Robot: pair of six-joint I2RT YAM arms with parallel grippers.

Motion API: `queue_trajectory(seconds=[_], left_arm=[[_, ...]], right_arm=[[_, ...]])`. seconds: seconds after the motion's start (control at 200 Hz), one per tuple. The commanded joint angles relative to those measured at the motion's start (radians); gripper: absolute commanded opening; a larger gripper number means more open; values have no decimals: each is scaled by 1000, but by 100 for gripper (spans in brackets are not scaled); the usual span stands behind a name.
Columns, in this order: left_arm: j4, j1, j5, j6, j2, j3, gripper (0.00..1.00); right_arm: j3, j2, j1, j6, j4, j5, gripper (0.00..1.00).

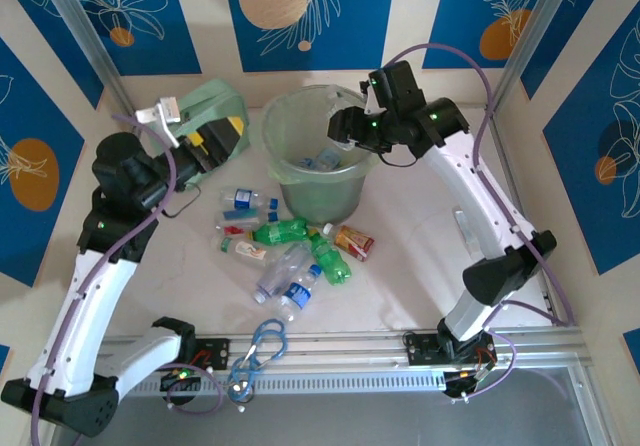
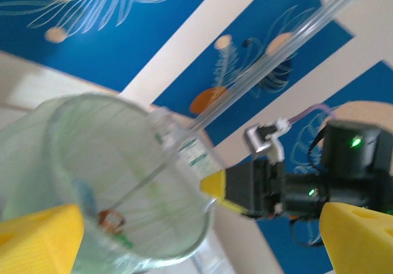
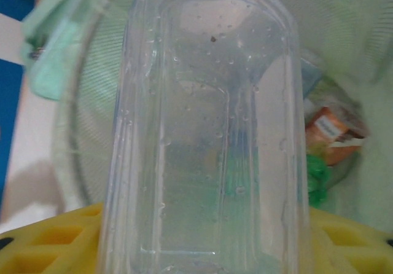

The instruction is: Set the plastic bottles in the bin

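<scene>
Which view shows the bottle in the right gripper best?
Right wrist: the clear bottle stands close up between the yellow fingers, over the bin. Left wrist shows it blurred at the bin's rim; top external mostly hides it behind the right gripper.

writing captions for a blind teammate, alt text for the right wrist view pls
A clear plastic bottle sits close to the lens between the yellow fingers of the right gripper. Behind it is the inside of the pale-green bin, with an orange-labelled bottle and something green lying at the bottom.
</scene>
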Motion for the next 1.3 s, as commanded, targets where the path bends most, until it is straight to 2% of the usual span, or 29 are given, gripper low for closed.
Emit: queue_trajectory(seconds=[0.0, 0.07, 0.16, 0.36, 0.6, 0.945, 1.14, 1.296], left_arm=[[-128, 7, -60, 59, -38, -70, 97], [-162, 7, -67, 58, -58, -104, 96], [-222, 7, -84, 55, -77, -144, 96], [-382, 7, -221, 38, -122, -218, 91], [-497, 8, -322, 42, -142, -289, 88], [-478, 49, -365, -2, -78, -403, 81], [-361, 110, -326, -8, 33, -379, 76], [-262, 127, -320, -12, 184, -301, 76]], right_arm=[[65, 24, -6, -60, -66, 84, 71], [77, 38, -6, -67, -78, 103, 79], [82, 38, -4, -68, -81, 115, 84], [98, 0, 27, -63, -81, 138, 85], [101, -106, 168, -63, -80, 229, 85], [-288, -377, 486, 1, 69, 366, 84], [-516, -480, 505, 116, 92, 368, 84], [-596, -527, 499, 157, 97, 362, 84]])
